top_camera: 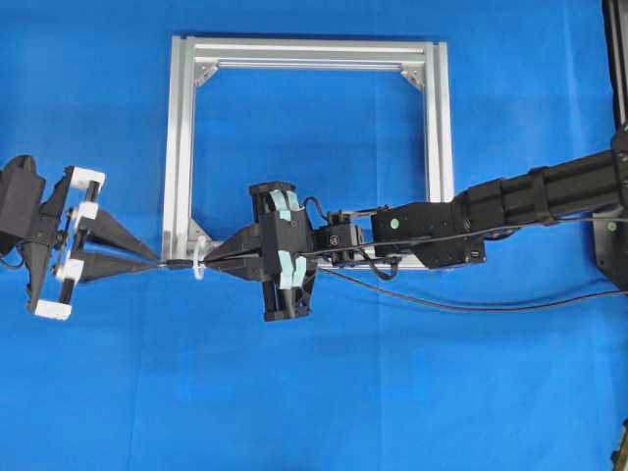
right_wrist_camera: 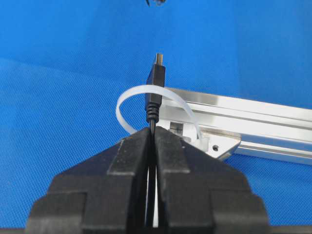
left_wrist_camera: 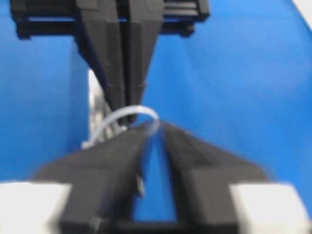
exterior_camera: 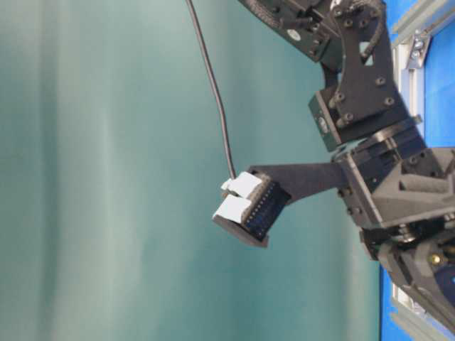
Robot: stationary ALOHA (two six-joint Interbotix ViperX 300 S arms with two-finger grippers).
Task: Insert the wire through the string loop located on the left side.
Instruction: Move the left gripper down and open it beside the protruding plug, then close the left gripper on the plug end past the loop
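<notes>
Plainly, the wire (right_wrist_camera: 156,95) sits pinched between the pressed-together jaws of the right gripper (right_wrist_camera: 152,130), its black plug body and small metal tip sticking straight out ahead of the fingertips. In the right wrist view the plug stands inside the arch of the string loop (right_wrist_camera: 146,100), the white band curving across in front of the plug's body, with the metal tip past the loop on the far side. The loop is fixed at the lower left corner of the aluminium frame (top_camera: 182,147), which lies flat on the blue table cover (top_camera: 314,392). From overhead, the right arm reaches level across the frame's lower bar from the right, its gripper (top_camera: 211,261) pointing left at the string loop (top_camera: 200,259), and the wire (top_camera: 471,304) trails back along and below the arm in a long slack curve toward the right edge. The left gripper (top_camera: 155,258) faces it from the left, pointing right, its tips converging just beside the plug end outside the frame's corner. In the left wrist view, which is blurred, its fingers (left_wrist_camera: 122,161) stand slightly apart with a narrow blue gap between them, the loop (left_wrist_camera: 131,114) just beyond their tips; whether they touch the plug cannot be told. The table-level view shows only the left arm with its gripper and the cable hanging.
</notes>
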